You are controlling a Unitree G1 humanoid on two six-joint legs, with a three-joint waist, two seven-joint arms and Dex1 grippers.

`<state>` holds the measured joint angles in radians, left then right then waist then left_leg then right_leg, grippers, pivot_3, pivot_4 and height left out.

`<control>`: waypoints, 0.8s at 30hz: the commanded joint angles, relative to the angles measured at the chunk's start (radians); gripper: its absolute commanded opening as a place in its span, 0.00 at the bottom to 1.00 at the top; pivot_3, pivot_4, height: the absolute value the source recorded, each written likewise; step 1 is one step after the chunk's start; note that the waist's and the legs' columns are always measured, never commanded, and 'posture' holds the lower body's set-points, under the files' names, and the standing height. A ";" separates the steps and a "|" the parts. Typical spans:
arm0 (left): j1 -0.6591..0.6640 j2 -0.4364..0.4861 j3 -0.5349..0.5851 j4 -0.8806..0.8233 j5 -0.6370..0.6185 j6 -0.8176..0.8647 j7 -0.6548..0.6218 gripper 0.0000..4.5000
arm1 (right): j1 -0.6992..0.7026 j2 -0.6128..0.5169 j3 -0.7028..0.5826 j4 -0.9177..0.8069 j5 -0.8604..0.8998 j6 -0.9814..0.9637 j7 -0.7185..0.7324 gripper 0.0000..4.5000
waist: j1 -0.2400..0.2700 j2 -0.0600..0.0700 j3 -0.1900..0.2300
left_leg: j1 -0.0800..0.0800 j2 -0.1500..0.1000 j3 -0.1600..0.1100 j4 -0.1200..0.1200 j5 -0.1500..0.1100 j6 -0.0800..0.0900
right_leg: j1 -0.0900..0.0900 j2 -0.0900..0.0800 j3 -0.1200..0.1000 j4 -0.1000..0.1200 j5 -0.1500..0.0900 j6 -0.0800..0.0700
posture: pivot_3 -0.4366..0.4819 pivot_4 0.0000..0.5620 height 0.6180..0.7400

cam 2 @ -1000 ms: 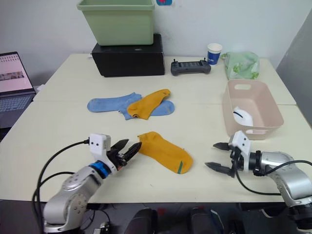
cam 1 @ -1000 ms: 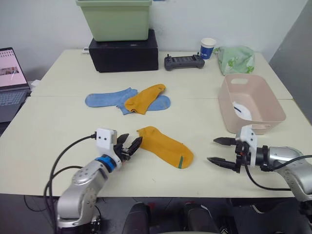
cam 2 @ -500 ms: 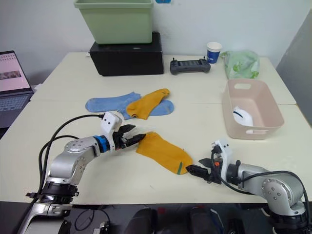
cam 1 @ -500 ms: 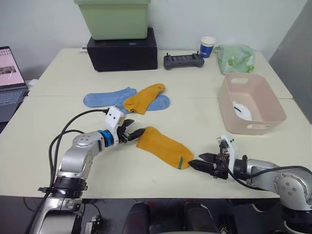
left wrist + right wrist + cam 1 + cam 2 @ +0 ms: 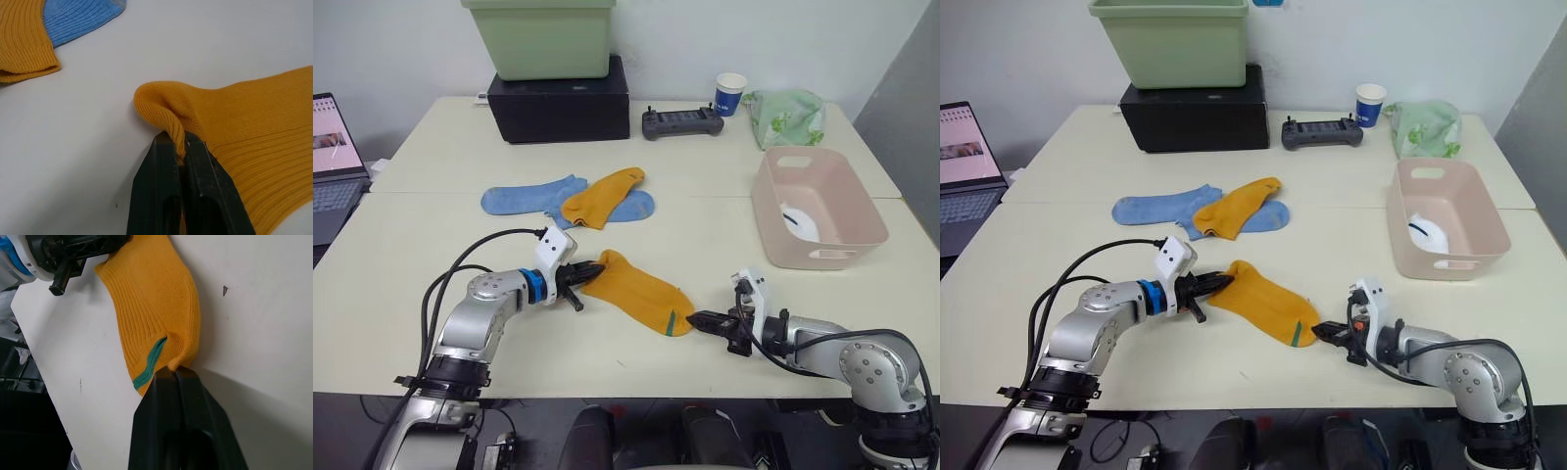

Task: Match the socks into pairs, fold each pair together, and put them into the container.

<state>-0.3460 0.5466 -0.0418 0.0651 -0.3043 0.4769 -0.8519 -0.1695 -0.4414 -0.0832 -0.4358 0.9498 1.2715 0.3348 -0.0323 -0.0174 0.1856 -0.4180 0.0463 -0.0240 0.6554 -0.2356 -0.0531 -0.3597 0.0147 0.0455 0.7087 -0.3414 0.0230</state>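
— What is seen at the left of the table?

— The left gripper is pinched shut on the far-left end of the mustard sock, a fold of knit being nipped between its fingers. Farther back, the two blue socks are lain across by a second mustard sock, which overlaps them.

— And toward the right?

— The near-right end of the same mustard sock, by its green mark, is clamped by the right gripper, jaws closed on the fabric. The sock is stretched flat between the two grippers at the near middle of the table. The pink container is placed at the right edge, well apart, with a white sock lying inside it.
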 commanded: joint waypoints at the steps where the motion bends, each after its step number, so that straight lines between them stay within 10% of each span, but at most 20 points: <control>1: 0.056 -0.001 0.063 -0.132 -0.062 0.075 0.039 0.01 | -0.037 -0.044 -0.026 0.019 -0.011 -0.033 0.049 0.01 | 0.000 0.000 0.000 | 0.000 0.000 0.000 0.000 0.000 0.000 | 0.000 0.000 0.000 0.000 0.000 0.000 | 0.48 0.27 1.00; 10: 0.338 -0.255 0.194 -0.557 -0.198 0.288 0.415 0.01 | -0.272 -0.109 0.031 0.299 -0.153 -0.135 0.161 0.01 | 0.000 -0.001 0.000 | 0.000 0.000 0.001 -0.001 0.000 0.000 | 0.000 -0.002 0.001 -0.001 0.000 0.000 | 0.48 0.27 1.00; 18: 0.508 -0.404 0.107 -0.670 -0.106 0.151 0.579 0.01 | -0.350 -0.106 0.121 0.391 -0.231 -0.163 0.267 0.01 | 0.006 -0.001 0.000 | 0.000 -0.001 0.000 -0.003 0.000 0.000 | 0.000 -0.002 0.000 -0.003 0.000 0.000 | 0.48 0.27 1.00; 24: 0.561 -0.353 0.162 -0.642 -0.168 0.117 0.500 0.37 | -0.342 -0.105 0.075 0.391 -0.251 -0.174 0.267 0.44 | 0.002 -0.001 0.000 | 0.001 -0.001 0.001 -0.005 0.000 0.000 | 0.001 -0.002 0.001 -0.004 0.000 0.000 | 0.48 0.27 1.00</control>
<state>0.2030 0.1728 0.0898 -0.5561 -0.4419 0.6175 -0.3171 -0.5025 -0.5353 0.0329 -0.0284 0.6918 1.1136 0.5910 -0.0299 -0.0182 0.1859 -0.4170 0.0451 -0.0231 0.6493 -0.2354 -0.0532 -0.3593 0.0129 0.0463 0.7044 -0.3412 0.0227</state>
